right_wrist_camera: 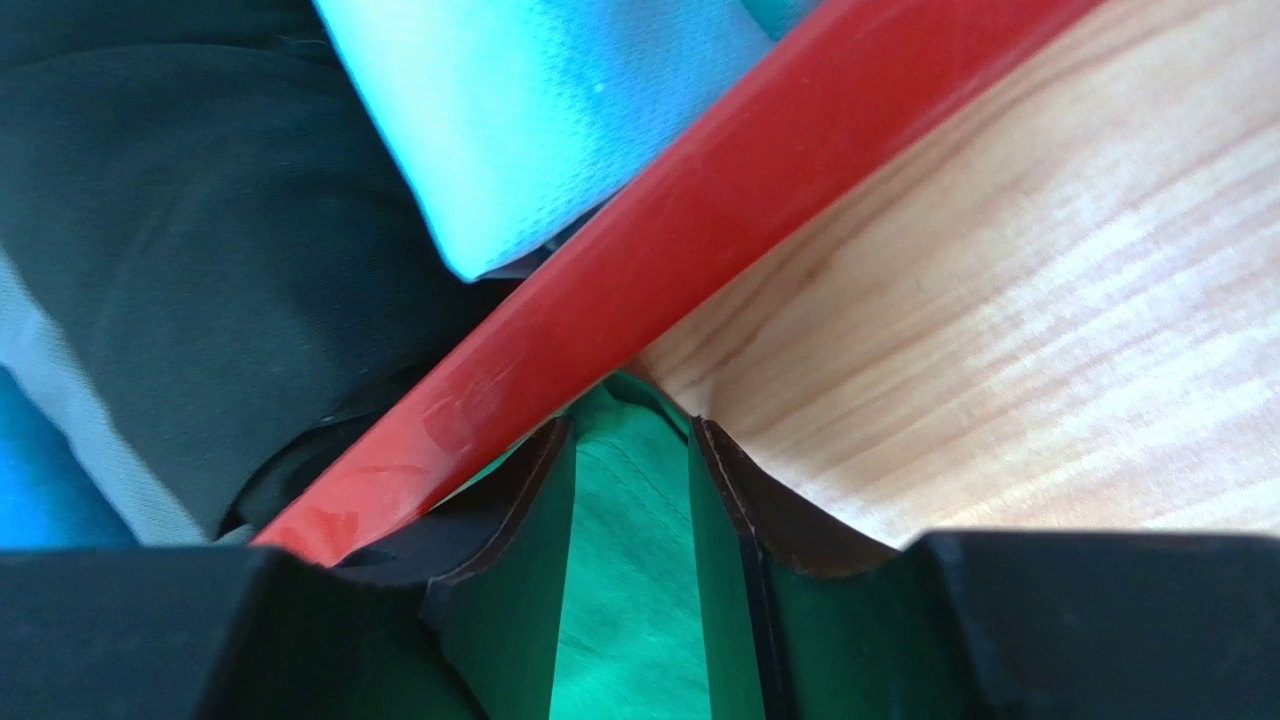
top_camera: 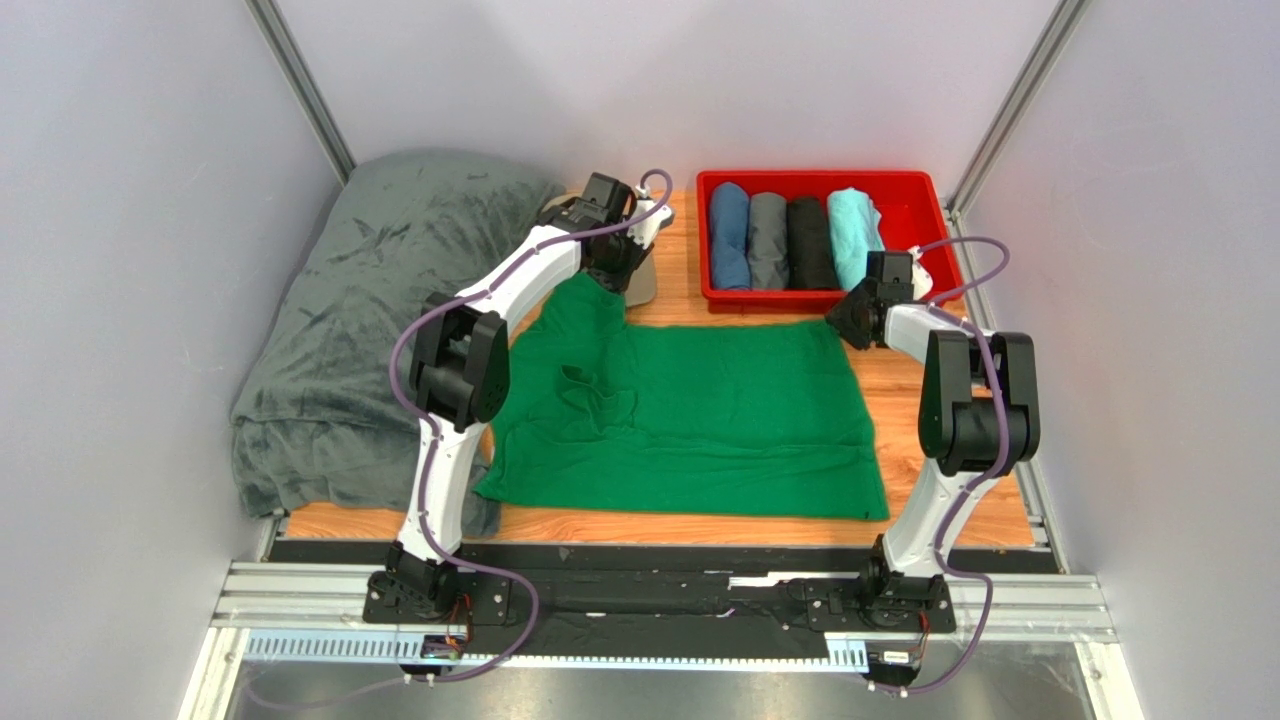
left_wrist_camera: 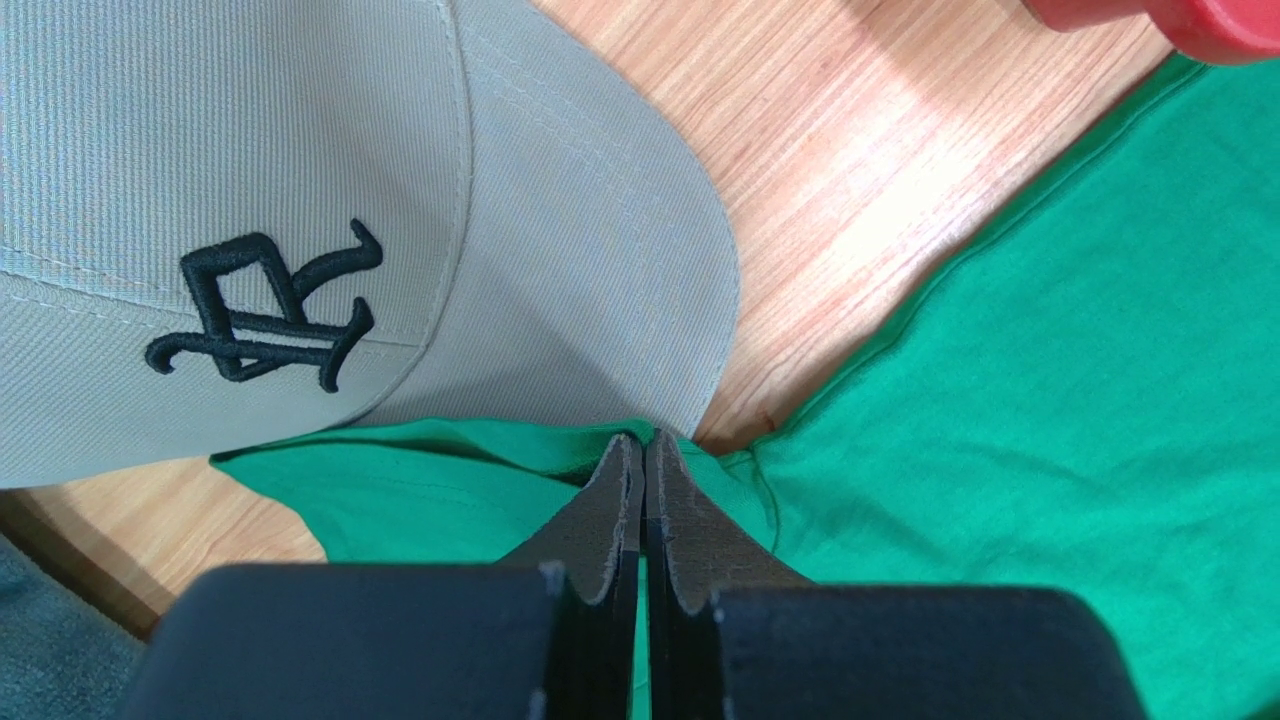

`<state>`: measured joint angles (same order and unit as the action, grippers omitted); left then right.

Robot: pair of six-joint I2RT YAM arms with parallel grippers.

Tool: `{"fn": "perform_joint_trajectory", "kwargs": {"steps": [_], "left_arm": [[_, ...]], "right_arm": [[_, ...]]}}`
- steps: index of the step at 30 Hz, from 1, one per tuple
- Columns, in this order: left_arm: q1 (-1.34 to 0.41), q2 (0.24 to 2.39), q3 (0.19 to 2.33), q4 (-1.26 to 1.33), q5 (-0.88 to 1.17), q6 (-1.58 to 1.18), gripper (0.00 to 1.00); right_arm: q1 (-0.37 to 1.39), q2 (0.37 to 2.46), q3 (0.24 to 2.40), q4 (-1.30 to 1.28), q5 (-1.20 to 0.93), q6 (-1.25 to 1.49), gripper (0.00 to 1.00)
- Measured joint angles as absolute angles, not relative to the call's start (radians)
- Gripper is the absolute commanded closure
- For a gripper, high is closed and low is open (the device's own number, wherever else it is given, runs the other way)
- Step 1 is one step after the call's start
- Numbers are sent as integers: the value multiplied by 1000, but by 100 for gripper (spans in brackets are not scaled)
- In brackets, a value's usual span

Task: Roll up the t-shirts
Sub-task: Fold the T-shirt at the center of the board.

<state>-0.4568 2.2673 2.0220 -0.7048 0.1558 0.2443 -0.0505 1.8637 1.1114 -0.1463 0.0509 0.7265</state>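
The green t-shirt lies spread on the table. It is soft, light and floppy, likely to sag and bunch, so hems and corners are the best holds. The left gripper is clenched on its 11 o'clock corner beside the cap. The right gripper has its jaws straddling the 1 o'clock corner by the red bin; whether they pinch it, I cannot tell.

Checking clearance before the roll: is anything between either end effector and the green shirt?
Nothing visible. The left end effector is shut on the shirt at its far left edge, right beside the cap. The right end effector has shirt cloth between its jaws at the far right corner, close against the bin rim.
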Motion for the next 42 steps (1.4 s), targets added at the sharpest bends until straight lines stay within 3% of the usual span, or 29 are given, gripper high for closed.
{"fn": "perform_joint_trajectory", "kwargs": {"steps": [14,21,26,42], "left_arm": [[-457,2267,2022,-707,156,247,99],[-457,2267,2022,-707,156,249,99],[-457,2261,2018,-708,156,248,100],[-457,2065,1864,-711,156,244,100]], "right_arm": [[-51,1895,1145,-128,43,725,65],[-51,1910,1147,-122,37,725,78],[-51,1910,1148,-123,36,726,100],[-50,1825,1112,-129,59,725,100]]}}
